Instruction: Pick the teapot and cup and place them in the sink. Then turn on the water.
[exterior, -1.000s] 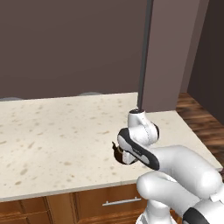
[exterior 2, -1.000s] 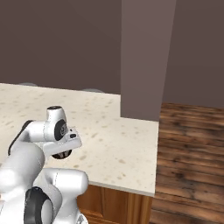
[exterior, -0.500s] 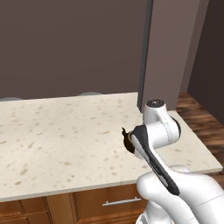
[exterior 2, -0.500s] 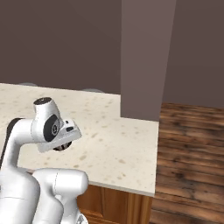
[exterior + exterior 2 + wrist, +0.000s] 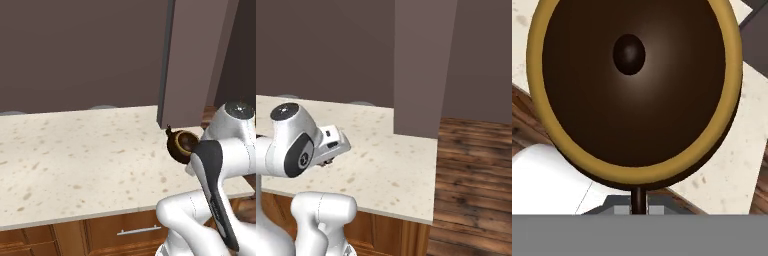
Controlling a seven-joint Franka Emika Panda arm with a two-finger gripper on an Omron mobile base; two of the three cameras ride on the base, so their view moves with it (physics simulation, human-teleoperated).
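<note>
1. Progress: the teapot [image 5: 181, 146] is off the counter [image 5: 75, 160] and carried in the air beside the arm, above the counter's right end near the tall dark panel [image 5: 192, 60]. Judged from this, the 1st pick is done; the placing is not.
2. Remaining: the teapot must go into the sink, the cup must be fetched and placed there too, and the water turned on. Neither sink, cup nor faucet can be located from these pictures.
3. Gripper [image 5: 639, 206]: nearly closed, clamped on the teapot's thin dark handle, which runs down between the jaws in the hand view. The gold-rimmed top [image 5: 634, 87] of the pot faces the hand camera.
4. Arm pose: folded back close to the base, elbow low, wrist raised. The hand points down toward the counter, so the teapot hangs roughly upright, rim toward the hand.
5. In the right base view the hand [image 5: 331, 145] sits over the counter's near edge, clear of the surface.
</note>
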